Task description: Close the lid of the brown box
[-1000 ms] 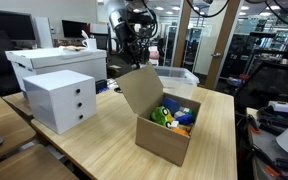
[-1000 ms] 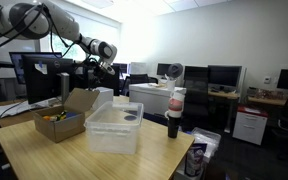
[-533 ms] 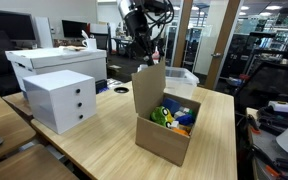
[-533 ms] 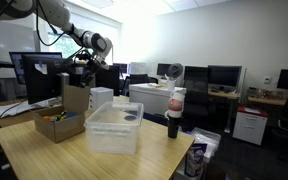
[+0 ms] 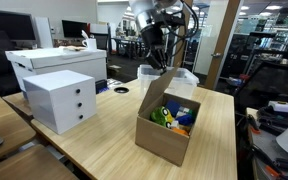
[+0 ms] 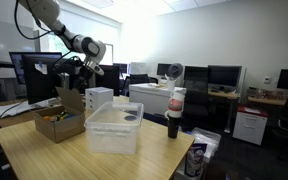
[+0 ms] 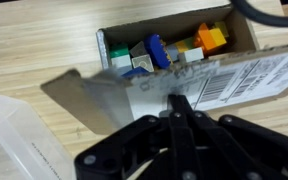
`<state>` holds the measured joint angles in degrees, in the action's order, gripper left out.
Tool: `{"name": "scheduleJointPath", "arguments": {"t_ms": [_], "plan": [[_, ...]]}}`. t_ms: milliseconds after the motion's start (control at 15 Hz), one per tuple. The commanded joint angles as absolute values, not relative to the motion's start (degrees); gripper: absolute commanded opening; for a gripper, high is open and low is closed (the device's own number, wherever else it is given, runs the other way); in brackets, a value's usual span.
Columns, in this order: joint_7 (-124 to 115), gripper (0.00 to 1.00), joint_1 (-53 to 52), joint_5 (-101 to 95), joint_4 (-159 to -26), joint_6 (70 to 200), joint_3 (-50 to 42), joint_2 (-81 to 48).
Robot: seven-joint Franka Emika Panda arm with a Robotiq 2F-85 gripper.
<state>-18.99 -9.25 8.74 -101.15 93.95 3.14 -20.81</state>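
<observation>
The brown box (image 5: 167,135) stands open on the wooden table, with colourful toys inside; it also shows in the other exterior view (image 6: 56,124) and the wrist view (image 7: 124,42). Its lid (image 5: 155,93) stands up and leans in over the opening. The wrist view shows the lid's white printed label (image 7: 219,78). My gripper (image 5: 160,62) is shut, just above and behind the lid's top edge. In the wrist view the closed fingertips (image 7: 179,100) rest against the lid's labelled face. The gripper also shows in an exterior view (image 6: 81,70).
A white three-drawer unit (image 5: 61,100) stands beside the box. A clear plastic bin (image 6: 114,128) sits on its other side, also visible behind the lid (image 5: 181,78). A dark cup with a bottle (image 6: 174,118) stands near the table edge. Monitors and desks lie beyond.
The lid has swung from leaning back and open, through upright, to tilting over the box. My gripper has moved along behind it towards the box.
</observation>
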Motion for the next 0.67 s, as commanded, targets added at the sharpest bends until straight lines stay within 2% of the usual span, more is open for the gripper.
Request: {"name": "scheduleJointPath", "arguments": {"t_ms": [0, 267, 600], "plan": [[-15.72, 0.03, -8.41, 9.15, -113.74, 101.48, 3.48, -16.15], [-15.32, 0.03, -8.21, 9.38, -119.16, 105.26, 3.61, -14.71], [-9.71, 0.03, -7.51, 11.13, -126.13, 116.76, 4.40, -11.49]]}}
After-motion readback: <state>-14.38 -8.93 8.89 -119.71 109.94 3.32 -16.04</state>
